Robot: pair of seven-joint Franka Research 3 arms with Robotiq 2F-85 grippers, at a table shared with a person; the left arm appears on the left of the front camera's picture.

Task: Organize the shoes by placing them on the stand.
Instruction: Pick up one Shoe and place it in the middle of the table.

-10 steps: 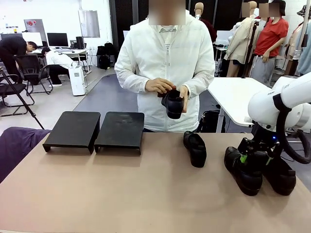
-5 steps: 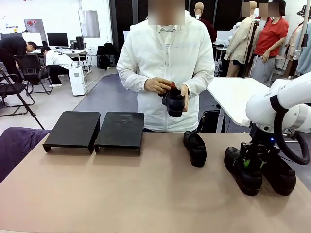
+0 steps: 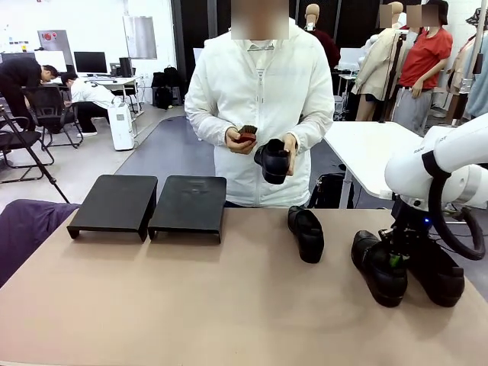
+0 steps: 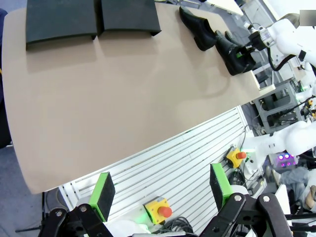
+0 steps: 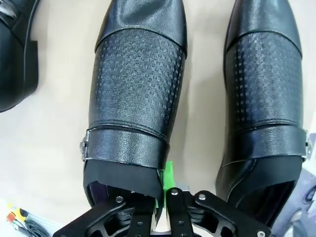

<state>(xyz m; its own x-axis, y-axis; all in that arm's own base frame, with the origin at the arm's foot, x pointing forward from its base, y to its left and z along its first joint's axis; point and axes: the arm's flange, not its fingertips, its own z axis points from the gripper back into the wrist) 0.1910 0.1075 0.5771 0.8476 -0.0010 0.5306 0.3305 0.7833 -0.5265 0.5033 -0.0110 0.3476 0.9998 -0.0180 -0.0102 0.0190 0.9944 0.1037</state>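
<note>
The first loafer [image 3: 379, 268] stands at the right side of the table [image 3: 229, 305]. The right gripper [image 5: 165, 181] is clamped on the side wall of its opening. A second loafer [image 3: 440, 276] stands just beside it. A third loafer [image 3: 306, 232] rests nearer the middle. A fourth loafer [image 3: 273, 162] is held in the person's hand [image 3: 288, 149], above the far edge. On the far left, the outer rack [image 3: 114, 204] and inner rack [image 3: 188, 204] sit side by side. The left gripper [image 4: 161, 190] hangs off the table's near edge with its jaws wide apart, holding nothing.
</note>
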